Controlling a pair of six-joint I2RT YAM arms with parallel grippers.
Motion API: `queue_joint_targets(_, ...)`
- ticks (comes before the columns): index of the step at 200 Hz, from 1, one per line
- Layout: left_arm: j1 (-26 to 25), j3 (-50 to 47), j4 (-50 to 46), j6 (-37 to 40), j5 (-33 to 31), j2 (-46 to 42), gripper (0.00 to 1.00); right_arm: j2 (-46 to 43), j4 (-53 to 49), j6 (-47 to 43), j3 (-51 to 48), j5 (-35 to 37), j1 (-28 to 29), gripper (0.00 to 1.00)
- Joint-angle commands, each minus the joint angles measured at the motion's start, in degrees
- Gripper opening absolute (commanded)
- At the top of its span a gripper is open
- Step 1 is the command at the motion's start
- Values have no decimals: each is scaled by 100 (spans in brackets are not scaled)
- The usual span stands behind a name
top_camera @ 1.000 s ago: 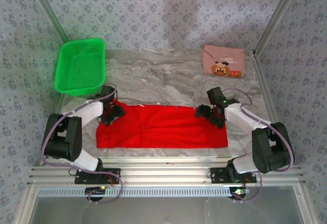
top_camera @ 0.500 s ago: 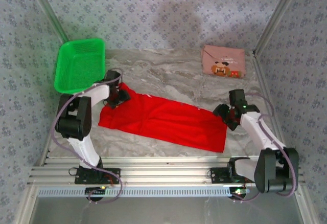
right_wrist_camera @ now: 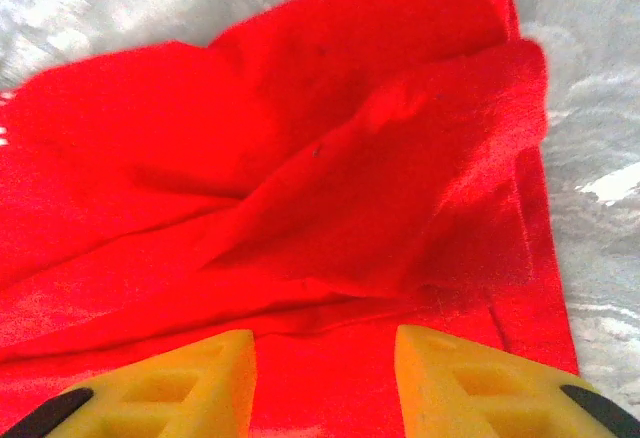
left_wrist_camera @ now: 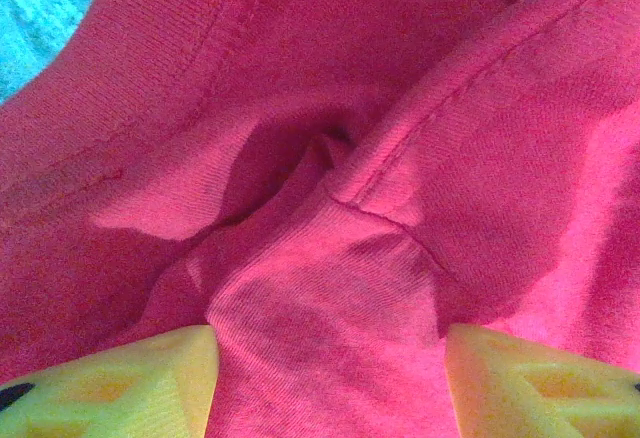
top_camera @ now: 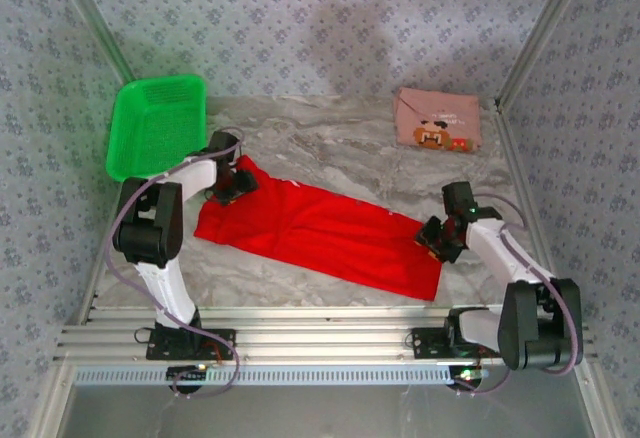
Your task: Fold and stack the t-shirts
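Red shirt [top_camera: 320, 233] on a grey marble bench [top_camera: 340, 153], with pink, green and yellow around it.
The red shirt is plain bright red, darker in its creases. The pink shirt [top_camera: 437, 120] is dusty pink with a brown and white creature print. The basket [top_camera: 158, 126] is vivid green mesh. The bench is grey veined with white. The walls [top_camera: 320, 18] are pale grey-lilac with a small repeated sprig pattern. The arms [top_camera: 172, 293] are white with black joints; the pads [right_wrist_camera: 180, 378] are yellow.

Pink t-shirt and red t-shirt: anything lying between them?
Nothing: in the top external view, bare marble tabletop separates the folded pink t-shirt from the red t-shirt.
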Motion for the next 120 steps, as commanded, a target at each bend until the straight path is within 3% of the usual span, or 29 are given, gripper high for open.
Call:
queue_joint_targets(1,-27,29,-26,165,205,149,61,313,-167,-237,317,173,275,41)
queue_joint_targets(45,-27,73,-56,270,224,131,61,613,-306,-302,427,841,446,32)
queue_joint_targets(120,-18,56,-55,341,233,109,61,1058,-483,-398,608,1296,341,30)
